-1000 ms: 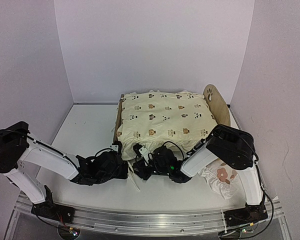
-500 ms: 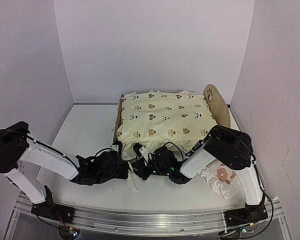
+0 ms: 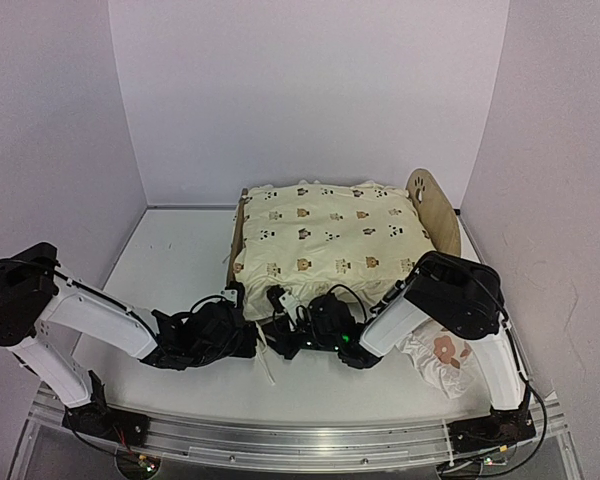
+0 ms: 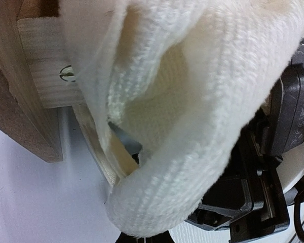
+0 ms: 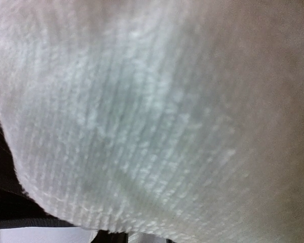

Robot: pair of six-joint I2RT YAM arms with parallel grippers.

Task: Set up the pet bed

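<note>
The bed sits in the upper centre of the top view, headboard to the right, its base hidden under the cushion. The cushion's near edge hangs over the bed's lower side. Both grippers are at that edge — the left gripper just left of the right gripper, close together in the lower middle of the frame. Fleecy white cloth fills both wrist views, so I cannot tell whether either pair of fingers is apart or clamped on the cushion.

The step looks like seating this overhanging edge inside the frame. It would go best by lifting the edge over the rail, then pushing it toward the top of the picture and spreading it flat, without dragging the bed across the table.

A pillow lies at lower right, partly under the right arm — awkward to reach until that arm clears.
</note>
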